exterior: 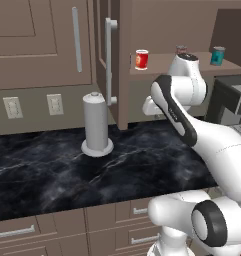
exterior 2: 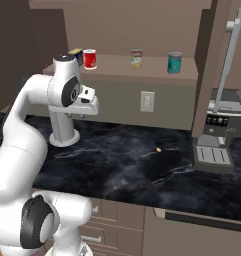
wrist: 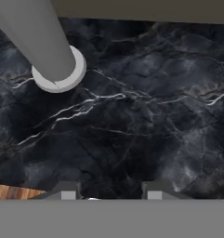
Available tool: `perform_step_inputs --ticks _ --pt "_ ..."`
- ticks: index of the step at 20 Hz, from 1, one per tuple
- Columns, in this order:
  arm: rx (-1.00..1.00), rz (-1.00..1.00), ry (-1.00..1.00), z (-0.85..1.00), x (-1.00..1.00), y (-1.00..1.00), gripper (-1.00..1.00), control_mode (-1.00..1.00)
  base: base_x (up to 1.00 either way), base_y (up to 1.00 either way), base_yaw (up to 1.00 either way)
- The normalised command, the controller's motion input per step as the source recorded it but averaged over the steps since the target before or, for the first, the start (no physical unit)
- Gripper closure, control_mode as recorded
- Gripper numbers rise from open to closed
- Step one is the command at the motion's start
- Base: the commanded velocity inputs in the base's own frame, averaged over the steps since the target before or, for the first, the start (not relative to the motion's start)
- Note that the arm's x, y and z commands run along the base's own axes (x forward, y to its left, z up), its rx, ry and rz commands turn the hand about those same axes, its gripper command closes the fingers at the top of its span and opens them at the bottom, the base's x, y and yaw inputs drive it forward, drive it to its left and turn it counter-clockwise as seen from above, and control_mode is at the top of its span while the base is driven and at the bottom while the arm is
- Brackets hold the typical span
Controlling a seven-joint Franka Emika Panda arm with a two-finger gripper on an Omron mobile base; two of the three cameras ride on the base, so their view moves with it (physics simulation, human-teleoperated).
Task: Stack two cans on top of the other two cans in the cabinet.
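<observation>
Gripper (wrist: 108,194) spread over counter (wrist: 146,135), nothing held

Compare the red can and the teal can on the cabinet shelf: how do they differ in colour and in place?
The red can has a mainly red label; the teal can has a silvery top. In the right base view the red can stands toward the left end of the cabinet shelf, the teal can toward the right, with the pale-label can between them. Both stand upright, unstacked, alike in size.

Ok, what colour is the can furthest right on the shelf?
Teal with a silvery top, the can; clearest in the right base view.
</observation>
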Motion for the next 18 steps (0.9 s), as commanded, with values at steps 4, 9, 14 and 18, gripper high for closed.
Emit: perform_step_inputs --ticks 4,9,14,18 --pt "0.0 0.0 -0.13 0.0 -0.15 0.0 -1.0 -1.0 0.0 0.0 0.0" --pt "0.02 -0.01 -0.41 0.23 -0.2 -0.03 -1.0 -1.0 0.0 0.0 0.0" --pt "0.02 -0.02 -0.41 0.5 -0.05 0.0 -1.0 -1.0 0.0 0.0 0.0" --pt "0.0 0.0 -0.37 0.54 0.03 -0.01 -1.0 -1.0 0.0 0.0 0.0"
